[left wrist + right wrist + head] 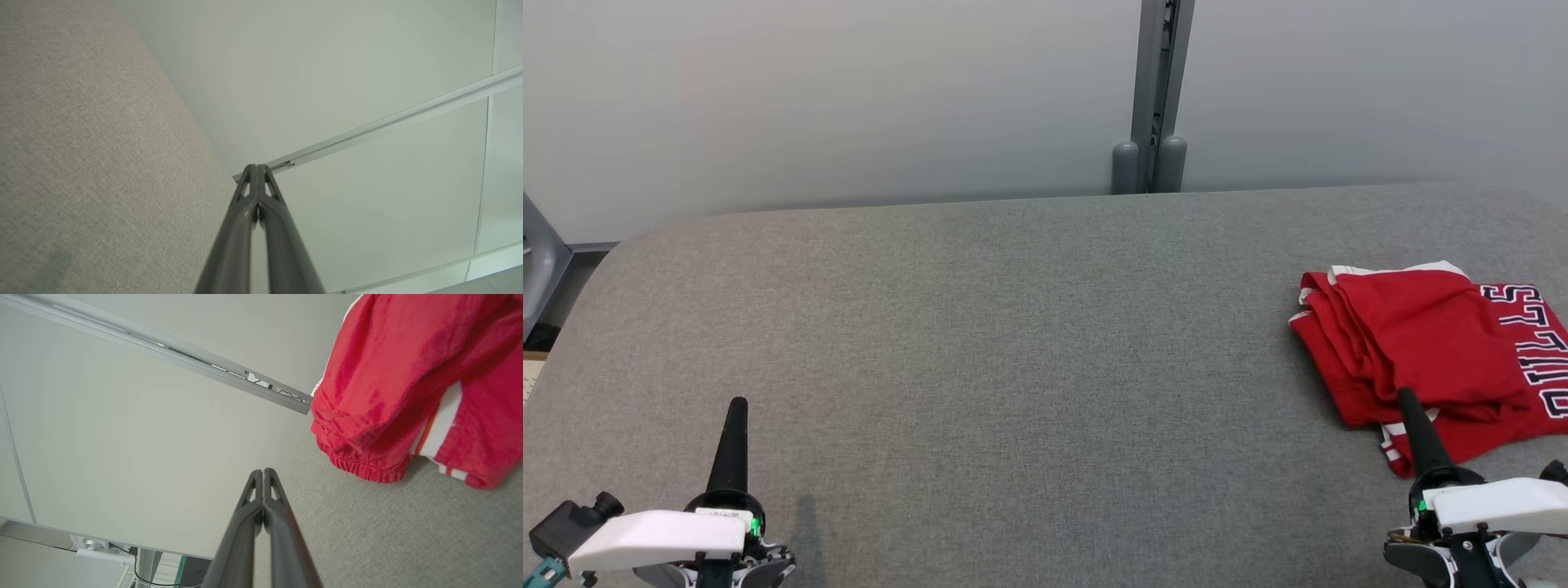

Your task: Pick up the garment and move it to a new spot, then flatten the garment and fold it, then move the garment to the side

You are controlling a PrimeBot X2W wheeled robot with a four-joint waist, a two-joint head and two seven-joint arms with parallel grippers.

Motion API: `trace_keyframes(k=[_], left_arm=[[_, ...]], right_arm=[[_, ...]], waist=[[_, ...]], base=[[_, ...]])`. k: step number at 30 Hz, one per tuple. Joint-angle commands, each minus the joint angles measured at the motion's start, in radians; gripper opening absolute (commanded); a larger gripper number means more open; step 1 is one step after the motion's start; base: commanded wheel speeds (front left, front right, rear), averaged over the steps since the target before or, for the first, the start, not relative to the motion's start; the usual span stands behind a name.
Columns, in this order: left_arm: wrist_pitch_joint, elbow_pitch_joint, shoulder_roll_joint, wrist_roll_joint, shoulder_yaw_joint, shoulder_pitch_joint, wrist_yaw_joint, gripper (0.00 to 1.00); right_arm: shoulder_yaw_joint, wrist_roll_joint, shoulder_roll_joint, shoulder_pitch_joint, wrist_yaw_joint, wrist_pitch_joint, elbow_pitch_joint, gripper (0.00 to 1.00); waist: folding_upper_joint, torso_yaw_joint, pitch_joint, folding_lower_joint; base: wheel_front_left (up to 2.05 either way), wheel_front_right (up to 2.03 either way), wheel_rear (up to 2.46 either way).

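The garment is red with white trim and dark lettering, lying folded at the right side of the grey table. In the right wrist view the garment fills the upper right, its elastic hem resting on the table. My right gripper is shut and empty, its tip over the garment's near edge; whether it touches the cloth I cannot tell. The right gripper points past the garment's left side. My left gripper is shut and empty at the lower left, far from the garment. The left gripper has its fingers pressed together.
A pale wall runs behind the table, with a grey vertical post at its middle. The table's rounded far-left corner drops off beside a grey frame part. Bare grey cloth surface stretches between the two grippers.
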Motion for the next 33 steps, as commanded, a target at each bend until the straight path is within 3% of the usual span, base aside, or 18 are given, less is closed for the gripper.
trace_keyframes(k=[1,33], left_arm=[[0.005,-0.005,0.006,-0.023,0.006,-0.026,-0.005,0.0],[0.073,0.001,-0.007,-0.26,0.018,-0.058,-0.007,0.0]], right_arm=[[-0.007,0.022,-0.009,-0.019,0.0,0.007,-0.011,0.0],[-0.046,0.27,-0.01,-0.02,0.0,0.076,-0.025,0.0]], waist=[[0.0,0.001,0.0,0.0],[0.0,0.014,0.003,0.0]], base=[[0.0,0.0,0.0],[0.0,0.0,0.0]])
